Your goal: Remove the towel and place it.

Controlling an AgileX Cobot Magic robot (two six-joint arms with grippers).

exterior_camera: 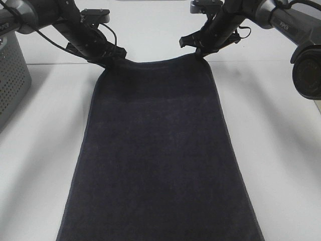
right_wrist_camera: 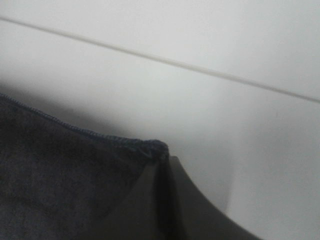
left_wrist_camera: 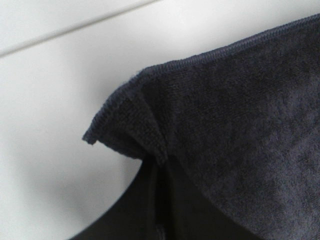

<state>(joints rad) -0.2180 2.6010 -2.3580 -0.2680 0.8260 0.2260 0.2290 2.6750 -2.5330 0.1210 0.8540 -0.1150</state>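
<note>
Holding the two far corners of the towel (exterior_camera: pixel 158 155), both arms stand at the far side of the white table (exterior_camera: pixel 281 150). The left gripper (exterior_camera: pixel 114 56) is clenched on the far left corner, and the right gripper (exterior_camera: pixel 200 50) is clenched on the far right corner. The dark cloth runs from these two points toward the near edge, long and flat, and gets wider as it comes near.

What could go wrong, in my opinion: each claw has only a small piece of the hem. In the left wrist view the corner (left_wrist_camera: pixel 125 135) sticks out past the finger as a small folded flap, so the hold looks shallow there. In the right wrist view the corner (right_wrist_camera: pixel 152 149) is pinched just at its tip. If the arms lift or pull quickly, the weight of the long cloth could drag one corner out, and then the towel would hang from one side only. If the arms move apart too much, the far hem would be stretched tight and could slip out as well. A grey perforated basket (exterior_camera: pixel 10 75) stands at the far left, near the left arm; a swing of the cloth could brush it.
</note>
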